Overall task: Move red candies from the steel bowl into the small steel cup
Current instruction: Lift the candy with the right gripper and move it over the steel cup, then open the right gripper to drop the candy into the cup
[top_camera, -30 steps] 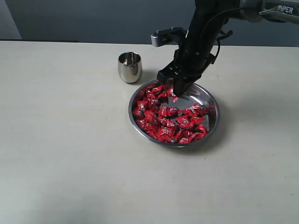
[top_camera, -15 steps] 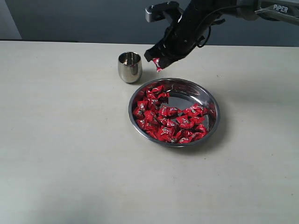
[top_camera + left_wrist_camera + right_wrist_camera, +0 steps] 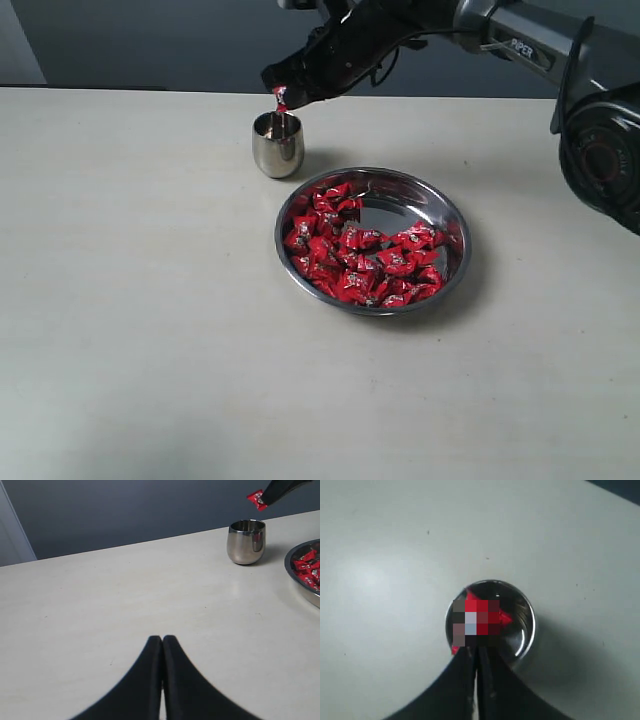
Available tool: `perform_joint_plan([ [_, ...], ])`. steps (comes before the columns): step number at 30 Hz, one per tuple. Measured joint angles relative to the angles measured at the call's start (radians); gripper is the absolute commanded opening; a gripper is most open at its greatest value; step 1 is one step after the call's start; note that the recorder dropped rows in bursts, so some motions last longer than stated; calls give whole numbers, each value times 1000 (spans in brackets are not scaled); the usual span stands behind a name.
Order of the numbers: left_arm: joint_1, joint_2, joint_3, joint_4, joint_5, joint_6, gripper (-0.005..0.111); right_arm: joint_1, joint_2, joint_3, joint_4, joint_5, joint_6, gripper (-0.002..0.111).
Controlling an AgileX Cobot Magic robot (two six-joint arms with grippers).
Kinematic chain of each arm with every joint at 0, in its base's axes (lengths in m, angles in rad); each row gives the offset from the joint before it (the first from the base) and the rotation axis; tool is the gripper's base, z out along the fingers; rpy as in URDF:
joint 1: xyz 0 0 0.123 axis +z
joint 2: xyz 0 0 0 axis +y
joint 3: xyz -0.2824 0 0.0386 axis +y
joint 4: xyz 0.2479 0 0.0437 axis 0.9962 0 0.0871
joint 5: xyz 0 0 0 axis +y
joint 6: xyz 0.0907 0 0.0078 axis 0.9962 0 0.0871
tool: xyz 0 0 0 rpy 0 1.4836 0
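Note:
Many red candies (image 3: 352, 255) fill the left and front of the steel bowl (image 3: 445, 215) near the table's middle. The small steel cup (image 3: 277, 145) stands upright just beyond the bowl's left side. My right gripper (image 3: 280, 92) hangs directly over the cup's mouth, shut on one red candy (image 3: 281, 99) (image 3: 257, 499). From the right wrist, that candy (image 3: 485, 612) sits at the fingertips above the cup (image 3: 522, 630). My left gripper (image 3: 162, 639) is shut and empty over bare table, well away from the cup (image 3: 246, 542).
The pale table (image 3: 140, 300) stretches around both vessels. The right arm (image 3: 520, 40) reaches in from the upper right, crossing above the bowl's far side. A dark wall lies behind the table's far edge.
My right gripper lifted a red candy out of the bowl and carried it up and left, from the bowl's far rim to above the cup. The left gripper's earlier position is not shown.

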Motion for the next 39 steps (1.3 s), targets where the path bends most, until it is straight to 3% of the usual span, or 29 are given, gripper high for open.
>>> perform_joint_plan([
  [15,0,0,0,0,0,0,0,0,99,-96,29,4,-9,-1],
  [22,0,0,0,0,0,0,0,0,101,-96,31,16,-9,29],
  [33,0,0,0,0,0,0,0,0,93,-96,44,39,-9,27],
  [39,0,0,0,0,0,0,0,0,4,-97,-47,128,-9,27],
])
